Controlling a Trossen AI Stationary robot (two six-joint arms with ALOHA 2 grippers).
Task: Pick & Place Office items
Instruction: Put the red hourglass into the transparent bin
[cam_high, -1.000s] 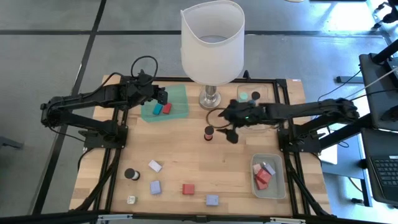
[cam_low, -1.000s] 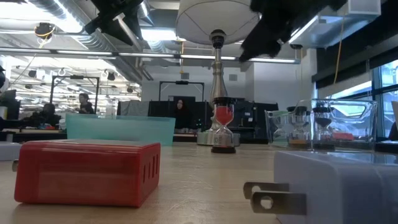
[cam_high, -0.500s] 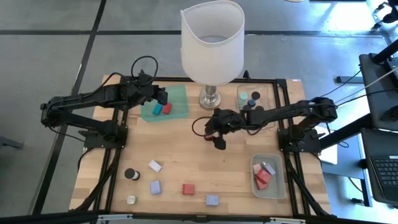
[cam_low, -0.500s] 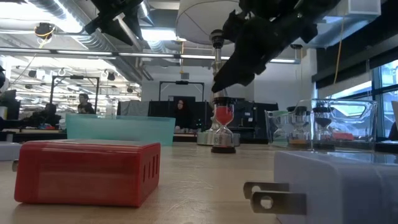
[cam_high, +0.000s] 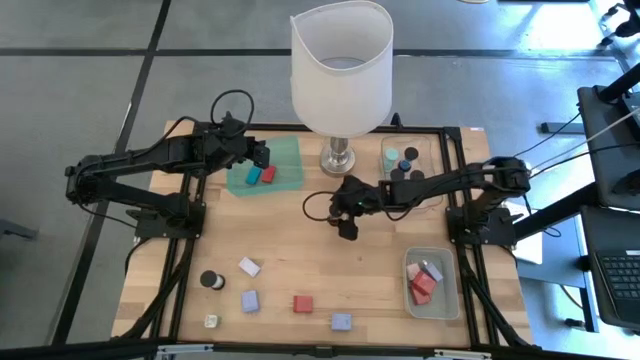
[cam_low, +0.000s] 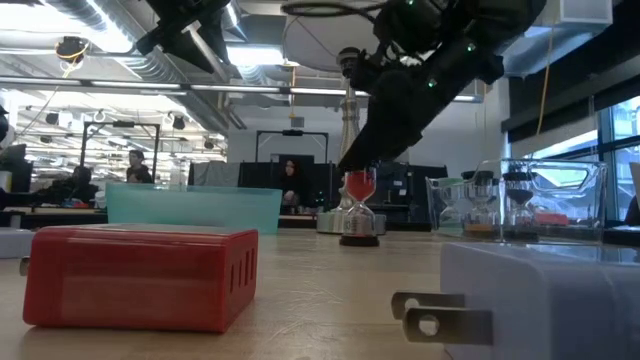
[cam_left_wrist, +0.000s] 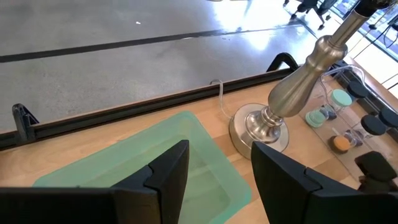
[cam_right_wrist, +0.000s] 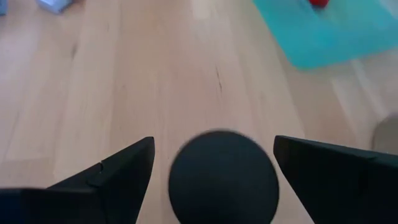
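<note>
partly done: some office items already sorted into the green tray (cam_high: 285, 165) and two clear trays (cam_high: 448, 300); six more (cam_high: 248, 267) left loose on the near table. right gripper (cam_right_wrist: 214, 165) spread open around the dark-capped hourglass (cam_right_wrist: 222, 175) mid-table, not yet clamped. left gripper (cam_left_wrist: 214, 165) about half open, empty, over the green tray.

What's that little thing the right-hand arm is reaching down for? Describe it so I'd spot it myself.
Start at the big white-shaded lamp at the table's back edge. Just in front of its metal base, mid-table, the right pincer stands open around a tiny hourglass. It stands upright and alone, with dark caps and red sand, unlike the flat blocks nearer the front.
</note>
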